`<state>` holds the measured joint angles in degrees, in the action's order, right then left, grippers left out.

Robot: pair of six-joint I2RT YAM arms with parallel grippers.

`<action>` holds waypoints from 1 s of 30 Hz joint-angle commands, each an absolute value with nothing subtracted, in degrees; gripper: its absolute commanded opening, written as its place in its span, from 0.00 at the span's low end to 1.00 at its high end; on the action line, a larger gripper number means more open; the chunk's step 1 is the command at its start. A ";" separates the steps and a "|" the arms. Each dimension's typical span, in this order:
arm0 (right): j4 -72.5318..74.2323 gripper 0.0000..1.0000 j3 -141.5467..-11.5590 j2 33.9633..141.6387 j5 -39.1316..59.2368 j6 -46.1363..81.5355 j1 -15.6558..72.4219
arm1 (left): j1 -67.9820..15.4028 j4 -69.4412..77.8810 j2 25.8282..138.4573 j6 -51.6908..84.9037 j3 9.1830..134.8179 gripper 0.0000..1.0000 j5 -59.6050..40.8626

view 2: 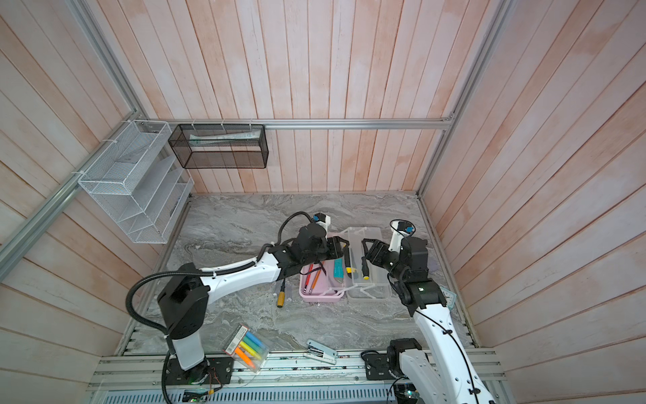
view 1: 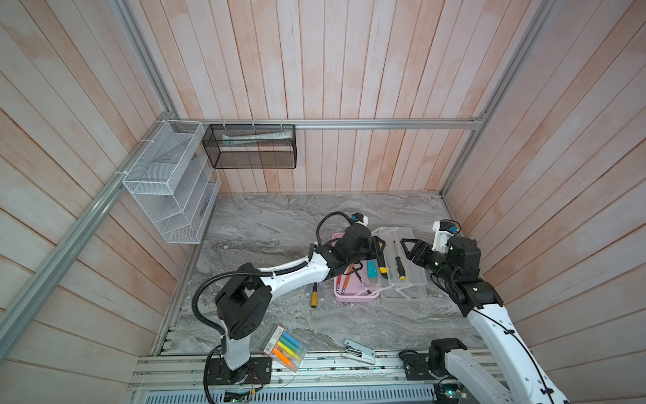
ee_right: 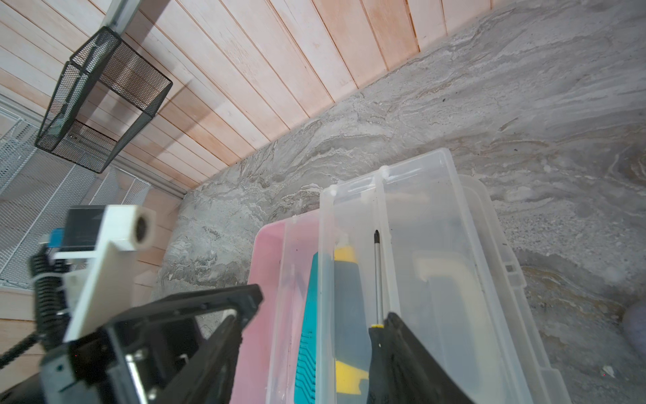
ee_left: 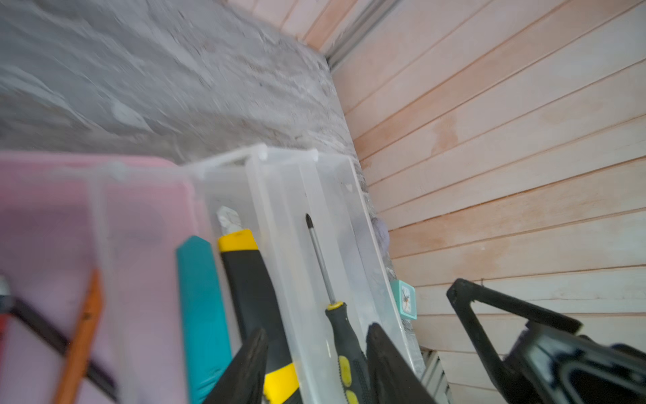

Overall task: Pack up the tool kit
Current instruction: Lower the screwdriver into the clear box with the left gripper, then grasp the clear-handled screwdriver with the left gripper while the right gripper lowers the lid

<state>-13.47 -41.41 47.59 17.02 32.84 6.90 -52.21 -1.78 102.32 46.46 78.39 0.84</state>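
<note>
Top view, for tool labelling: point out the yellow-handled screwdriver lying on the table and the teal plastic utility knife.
Yellow-handled screwdriver (view 1: 315,299): in a top view, on its yellow handle.
Teal plastic utility knife (view 1: 371,272): in a top view, middle of its body.

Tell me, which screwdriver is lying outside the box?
The yellow-handled screwdriver on the table beside the pink box; the black-handled screwdriver lies inside the clear tray.

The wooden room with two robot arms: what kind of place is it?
Probably a robot practice booth: the left arm and right arm stand on aluminium rails, plank walls sit in a metal frame, and a marble-look tabletop fills the floor.
</note>
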 commanded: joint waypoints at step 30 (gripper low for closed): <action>-9.27 0.59 -52.58 68.25 -1.89 33.27 39.55 | -40.43 -18.53 88.49 37.64 47.90 0.30 8.57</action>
